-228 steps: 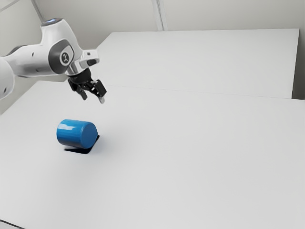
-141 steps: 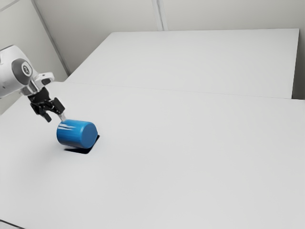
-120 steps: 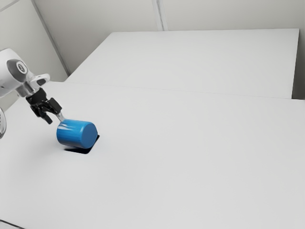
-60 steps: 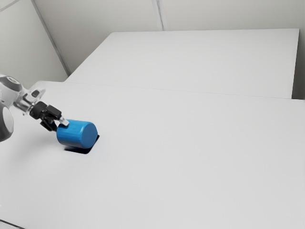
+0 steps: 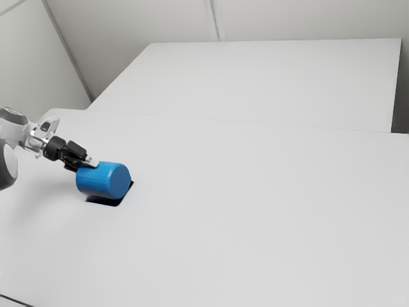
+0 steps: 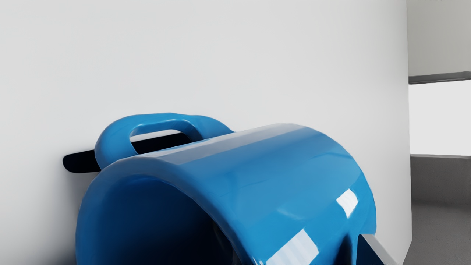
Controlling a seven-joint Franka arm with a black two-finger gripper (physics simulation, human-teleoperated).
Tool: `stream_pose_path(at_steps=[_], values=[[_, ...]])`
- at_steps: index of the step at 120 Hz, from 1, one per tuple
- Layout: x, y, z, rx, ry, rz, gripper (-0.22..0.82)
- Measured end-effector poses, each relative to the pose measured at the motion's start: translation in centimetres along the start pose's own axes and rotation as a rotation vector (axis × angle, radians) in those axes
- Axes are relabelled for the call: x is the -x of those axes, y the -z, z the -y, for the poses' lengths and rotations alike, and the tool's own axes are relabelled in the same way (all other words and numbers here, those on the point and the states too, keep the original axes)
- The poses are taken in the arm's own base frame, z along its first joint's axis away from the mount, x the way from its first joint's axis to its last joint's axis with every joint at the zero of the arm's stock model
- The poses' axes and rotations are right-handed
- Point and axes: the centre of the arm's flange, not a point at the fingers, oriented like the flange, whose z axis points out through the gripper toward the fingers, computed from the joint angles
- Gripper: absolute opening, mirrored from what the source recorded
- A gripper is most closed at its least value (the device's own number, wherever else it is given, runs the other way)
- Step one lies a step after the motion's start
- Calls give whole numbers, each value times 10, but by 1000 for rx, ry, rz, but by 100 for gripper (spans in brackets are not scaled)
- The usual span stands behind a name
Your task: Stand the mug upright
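Mug (image 5: 105,182), glossy blue and cylindrical, lies on its side on the smooth white table (image 5: 255,211), left of centre in the exterior view. Its round closed base (image 5: 119,181) faces the frame's right and a little toward the camera; a black shadow (image 5: 105,201) lies just beneath it. The white and grey arm (image 5: 11,144) comes in from the left edge, and the black two-finger gripper (image 5: 85,167) reaches down at a slant to the end of the mug away from the base, overlapping its upper side there. How wide the gripper stands, and whether it has hold of the mug, cannot be told. A large white panel (image 5: 275,83) stretches across the upper part of the frame, and a thin dark cable (image 5: 16,300) crosses the lower left corner.

In the wrist view the mug's open mouth (image 6: 147,213) is turned toward the camera, its inside dark. The blue loop handle (image 6: 158,119) sticks out from the mug's side, opposite a grey-edged part of the gripper beside the outer wall.
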Motion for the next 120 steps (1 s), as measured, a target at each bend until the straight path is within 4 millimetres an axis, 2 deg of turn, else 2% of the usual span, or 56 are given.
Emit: stream_pose_path(at_steps=[44, 64, 92, 96, 104, 120], values=[[6, -14, -6, 135, -11, -37, -6], [7, -18, -8, 161, -16, -48, -13], [4, -13, -26, 150, -35, -67, -18], [0, -15, -31, 142, -43, -69, -18], [-13, -14, -54, 91, -68, -69, -18], [-28, -30, -116, -109, -70, -26, -18]])
